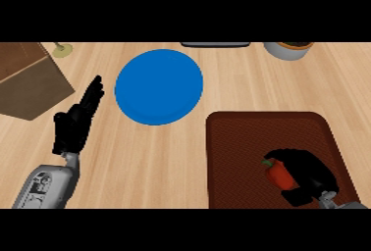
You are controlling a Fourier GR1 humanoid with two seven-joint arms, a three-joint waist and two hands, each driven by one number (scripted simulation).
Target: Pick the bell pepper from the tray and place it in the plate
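We're guessing the red bell pepper (279, 175) is light, stiff and a bit slick, so wrapping its fat middle makes sense, and the right robot hand (308, 171) is already curled around it near the front of the tray (239, 147).

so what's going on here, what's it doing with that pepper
The robot's right hand is curled round a red bell pepper over the brown tray, so the pickup is under way. The blue plate sits beyond the tray to the left with nothing on it yet. The left hand rests open at the left, holding nothing.
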